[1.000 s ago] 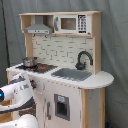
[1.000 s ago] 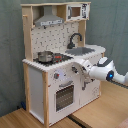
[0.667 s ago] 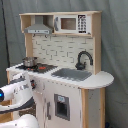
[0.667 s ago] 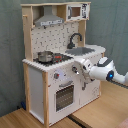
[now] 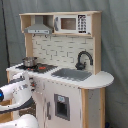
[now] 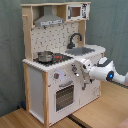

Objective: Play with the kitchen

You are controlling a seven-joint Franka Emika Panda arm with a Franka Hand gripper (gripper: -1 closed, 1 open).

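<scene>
- Gripper [image 6: 76, 68] — in the second exterior view the white arm reaches in from the second exterior view's right and meets the front face of the kitchen [image 6: 47, 90] just under the worktop edge, at the strip of controls above the oven door [image 6: 64, 96]. Whether its fingers are parted or closed on something cannot be told from either view.
- In the first exterior view the same gripper [image 5: 30, 84] sits at the cabinet front near the first exterior view's left edge, below the hob corner.
- Step in hand, as a judgement — the arm is working a control on the front panel, most likely a knob; the next move calls for backing the gripper away from it, without dragging sideways on the light cabinet.
- The kitchen stands on a wood floor against a grey backdrop, filling the middle of both exterior views.
- Count, worktop: one steel pot [image 6: 45, 55] on the hob at the worktop's far-from-sink end; one grey sink [image 5: 71, 74]; one black faucet [image 5: 83, 57] behind the sink, against the tiled back wall.
- Count, top shelf: one hood [image 5: 38, 30] above the hob; one toy microwave [image 5: 73, 23] beside it, over the sink.
- Count, front: one oven door; the number of knobs cannot be settled.
</scene>
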